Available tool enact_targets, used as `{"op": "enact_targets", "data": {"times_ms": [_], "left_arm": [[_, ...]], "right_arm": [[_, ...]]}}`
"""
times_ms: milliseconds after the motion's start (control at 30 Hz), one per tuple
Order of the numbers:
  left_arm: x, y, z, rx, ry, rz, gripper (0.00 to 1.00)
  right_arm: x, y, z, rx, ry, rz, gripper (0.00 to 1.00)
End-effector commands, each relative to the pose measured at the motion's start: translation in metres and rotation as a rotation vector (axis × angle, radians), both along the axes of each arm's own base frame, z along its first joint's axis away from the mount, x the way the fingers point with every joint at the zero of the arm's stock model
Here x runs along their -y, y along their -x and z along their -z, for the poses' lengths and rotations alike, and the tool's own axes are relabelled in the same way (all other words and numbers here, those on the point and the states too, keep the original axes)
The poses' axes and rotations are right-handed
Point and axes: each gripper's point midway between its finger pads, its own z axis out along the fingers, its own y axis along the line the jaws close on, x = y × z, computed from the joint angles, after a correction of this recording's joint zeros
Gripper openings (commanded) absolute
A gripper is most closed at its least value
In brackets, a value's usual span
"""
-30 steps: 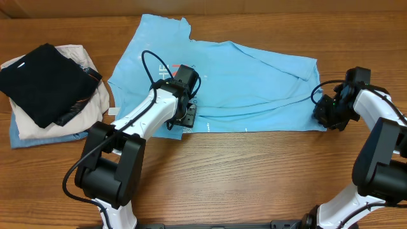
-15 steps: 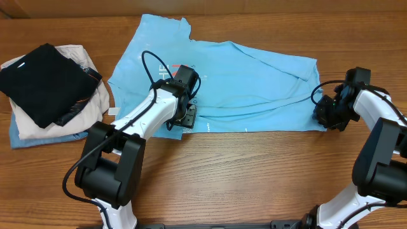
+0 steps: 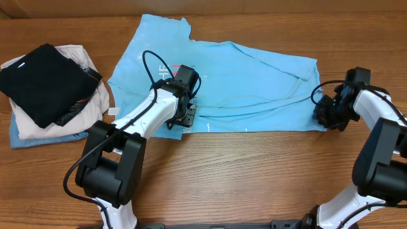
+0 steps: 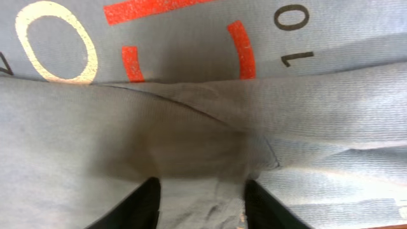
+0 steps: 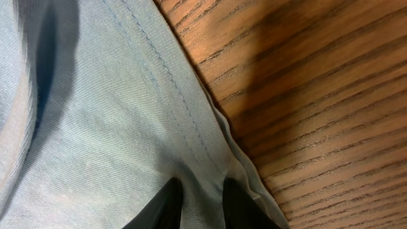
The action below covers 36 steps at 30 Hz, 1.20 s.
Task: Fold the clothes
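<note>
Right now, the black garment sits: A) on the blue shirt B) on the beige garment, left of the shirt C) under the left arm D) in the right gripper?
B: the black garment lies on the beige garment, apart from the shirt.

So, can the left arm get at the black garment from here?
Probably yes: the black garment lies uncovered on its side, nothing between, but the left gripper is down on the T-shirt.
</note>
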Motion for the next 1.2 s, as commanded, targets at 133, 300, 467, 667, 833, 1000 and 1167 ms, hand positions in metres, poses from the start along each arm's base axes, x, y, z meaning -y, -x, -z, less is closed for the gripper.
{"op": "enact_targets", "data": {"times_ms": [133,300,467,667,833,1000,1167], "left_arm": [[0.015,0.0,0.002,-0.021,0.065,0.017,0.5],[0.013,-0.008,0.001,0.014,0.048,0.024,0.5],[0.011,-0.012,0.003,0.03,0.032,0.021,0.49],[0.014,-0.008,0.016,0.006,0.021,0.034,0.39],[0.016,-0.013,0.011,0.021,0.022,0.035,0.2],[0.007,-0.025,-0.004,0.068,-0.041,0.023,0.15],[0.006,-0.034,-0.014,0.098,-0.054,0.017,0.04]], "right_arm": [[-0.007,0.022,0.025,-0.089,-0.014,-0.006,0.25],[-0.007,0.022,0.025,-0.09,-0.015,-0.005,0.25],[-0.007,0.022,0.025,-0.092,-0.016,-0.005,0.25],[-0.007,0.022,0.025,-0.092,-0.016,-0.005,0.26],[-0.007,0.022,0.025,-0.092,-0.016,-0.005,0.26],[-0.007,0.022,0.025,-0.091,-0.015,-0.005,0.26],[-0.007,0.022,0.025,-0.091,-0.015,-0.005,0.26]]}}
